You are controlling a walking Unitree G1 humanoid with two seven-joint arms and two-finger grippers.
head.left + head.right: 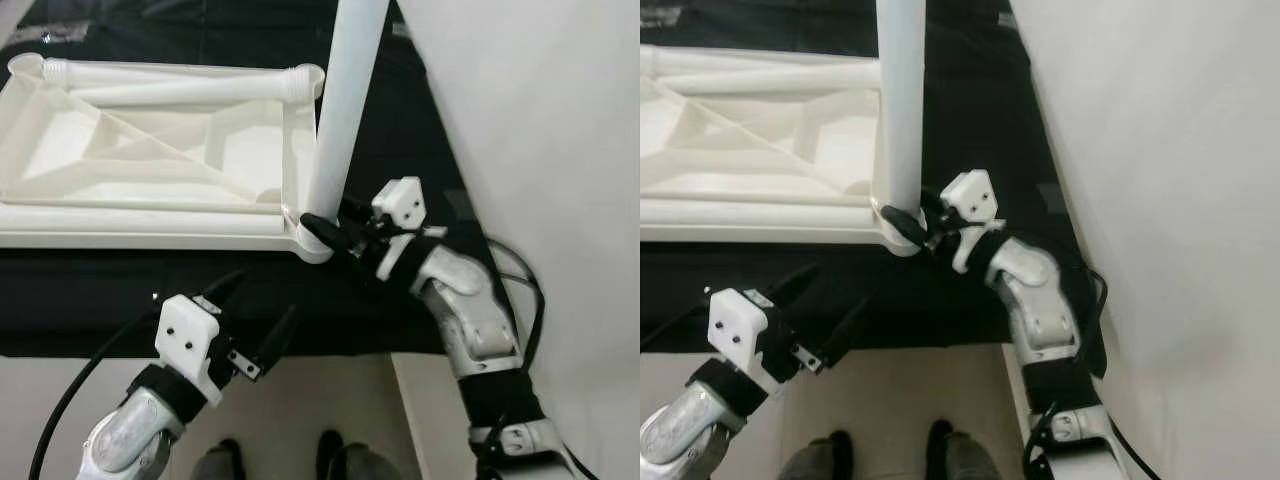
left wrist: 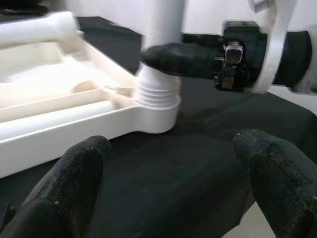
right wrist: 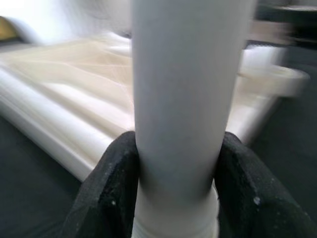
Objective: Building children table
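Right gripper (image 1: 325, 232) clenched around upright white leg (image 1: 345, 110) at near right corner socket of upturned tabletop (image 1: 150, 150) on black bench (image 1: 400, 130); left gripper (image 1: 262, 330) released, nearby. Tilting the leg could cross-thread it

**Occlusions / cut-offs**

Upright leg (image 1: 340, 110): top runs out past the upper edge in both eye views, so its full length isn't readable. Threaded base partly covered by the right gripper (image 1: 322, 232), whose jaws clamp it low down; far finger sits behind the tube. Tabletop panel (image 1: 150, 150): left end cropped by the frame. Loose leg (image 1: 170, 75) lying in the panel is blurred in the left wrist view. Right wrist view: background panel soft, corner socket (image 3: 277, 79) smeared. Left gripper (image 1: 255, 335): arm cropped at the bottom edge. Feet (image 1: 885, 450) on the floor are cut off at the lower edge.
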